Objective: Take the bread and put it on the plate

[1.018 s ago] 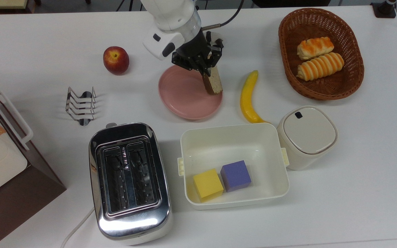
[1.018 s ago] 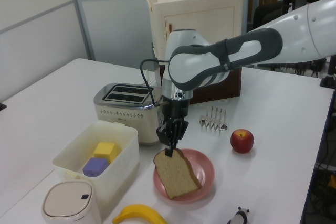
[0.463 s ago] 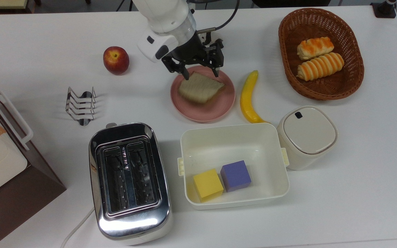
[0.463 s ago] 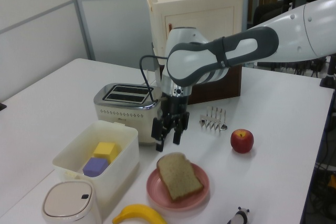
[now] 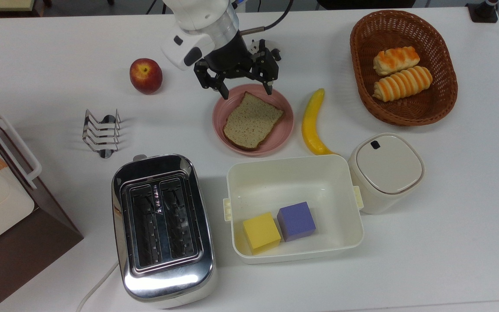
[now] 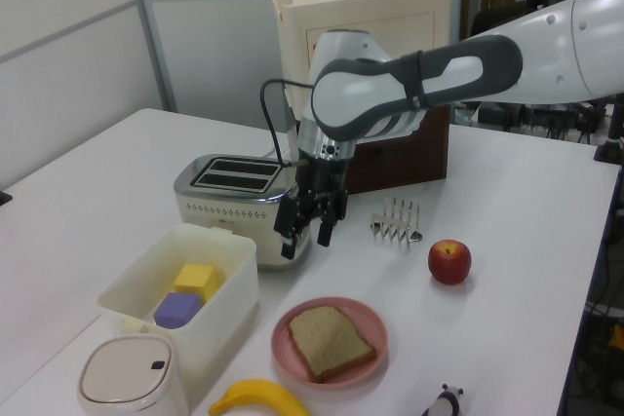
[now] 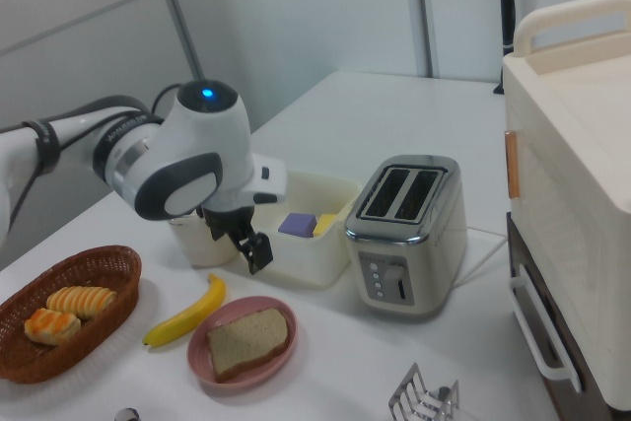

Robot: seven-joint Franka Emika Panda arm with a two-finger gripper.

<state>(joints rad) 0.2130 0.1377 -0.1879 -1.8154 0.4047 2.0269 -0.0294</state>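
The bread, a tan speckled slice with a darker crust, lies flat on the round pink plate. My gripper hovers above the plate's far edge in the top view, clear of the slice. It is open, fingers spread wide, with nothing between them.
A yellow banana lies just right of the plate in the top view. A red apple and toast rack sit to its left. Toaster, white bin with two cubes, lidded canister and wicker basket of rolls surround it.
A second ago the gripper held the slice tilted on edge over the plate. It opened, the slice dropped flat and the plate shifted right. The gripper has since risen.
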